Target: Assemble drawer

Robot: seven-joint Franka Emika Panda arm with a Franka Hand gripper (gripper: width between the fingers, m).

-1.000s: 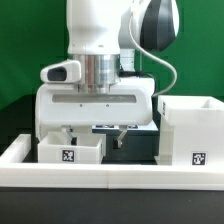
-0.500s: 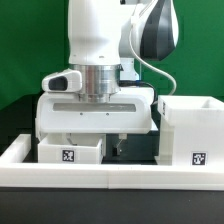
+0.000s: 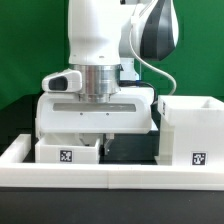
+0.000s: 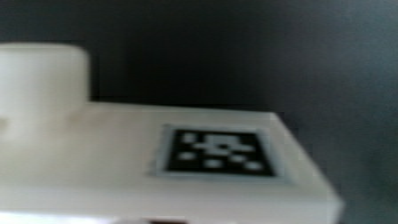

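Note:
A small white drawer tray (image 3: 68,153) with a black-and-white tag stands at the exterior view's left, just behind the border wall. The tall white drawer housing (image 3: 194,130), also tagged, stands at the right. My gripper (image 3: 101,139) hangs low right behind the tray's right end, its fingers mostly hidden by the tray and by the wide white hand. The wrist view is blurred and very close: a white tagged drawer part (image 4: 217,150) fills it, with a white block (image 4: 39,75) beside it. No fingertips show there. The second tray is not in view.
A long low white border wall (image 3: 100,178) runs along the front. The black table surface (image 3: 135,150) shows between the tray and the housing. A green backdrop stands behind the arm.
The gripper has moved down, ending close behind the small tray's right end. The tray has shifted slightly left; the housing has not moved.

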